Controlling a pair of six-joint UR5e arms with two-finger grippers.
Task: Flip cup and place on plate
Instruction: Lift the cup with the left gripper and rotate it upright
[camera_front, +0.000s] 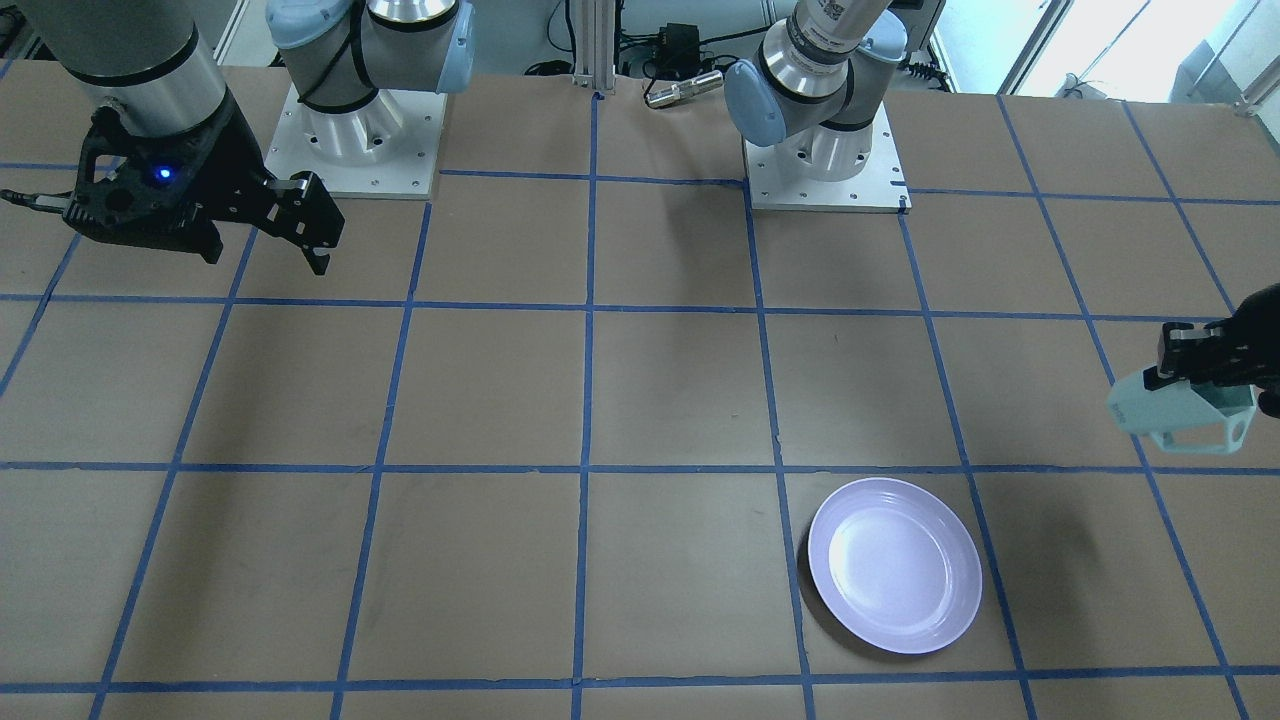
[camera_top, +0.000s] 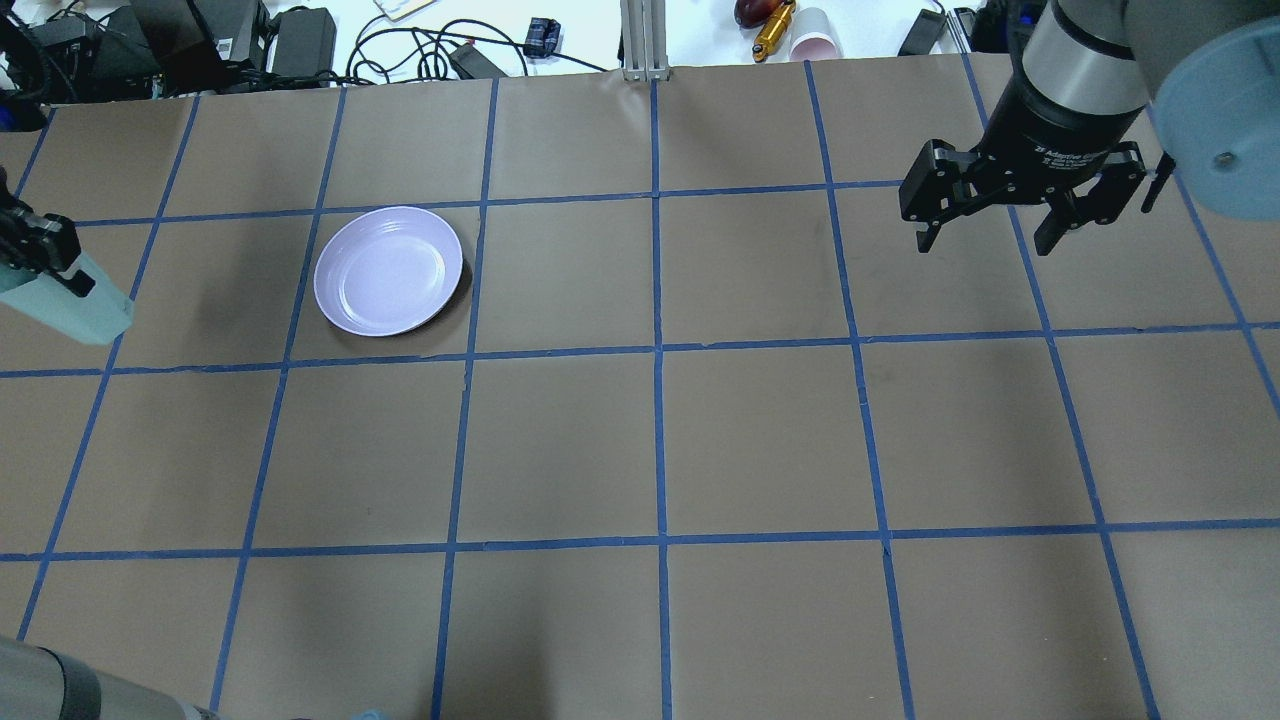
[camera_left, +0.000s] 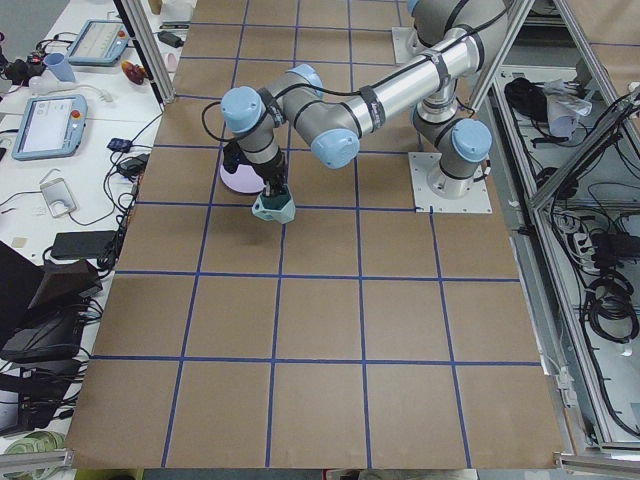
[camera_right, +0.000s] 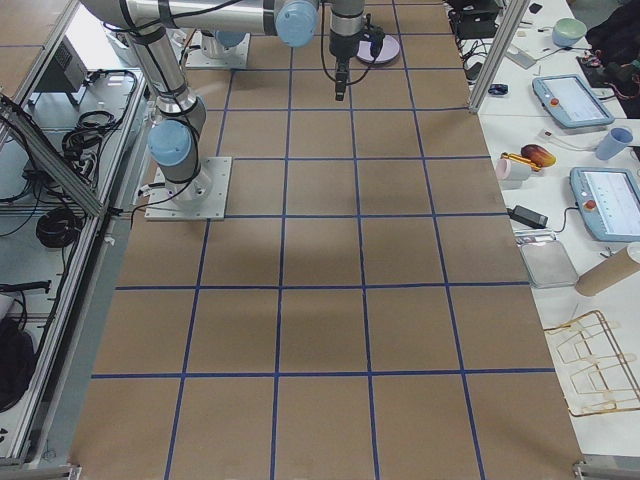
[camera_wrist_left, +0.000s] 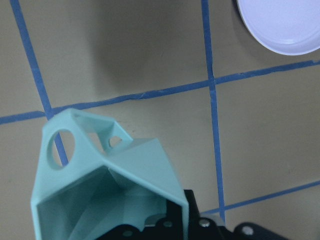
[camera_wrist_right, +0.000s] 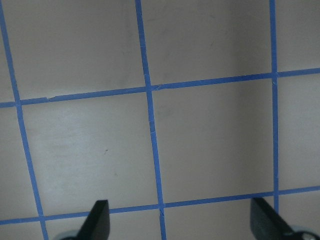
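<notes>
My left gripper (camera_front: 1185, 372) is shut on the pale mint-green cup (camera_front: 1180, 408) and holds it tilted in the air above the table. The cup also shows at the left edge of the overhead view (camera_top: 65, 305), in the left wrist view (camera_wrist_left: 107, 185) with its angular handle toward the table, and in the exterior left view (camera_left: 273, 207). The lavender plate (camera_front: 895, 565) lies empty on the table, apart from the cup; it shows in the overhead view (camera_top: 388, 270) and the left wrist view (camera_wrist_left: 282, 25). My right gripper (camera_top: 988, 245) is open and empty, high over the far side.
The table is brown paper with blue tape grid lines (camera_top: 655, 350). The arm bases (camera_front: 355, 140) stand at the robot's edge. Cables, a pink cup (camera_top: 815, 45) and tools lie beyond the table's far edge.
</notes>
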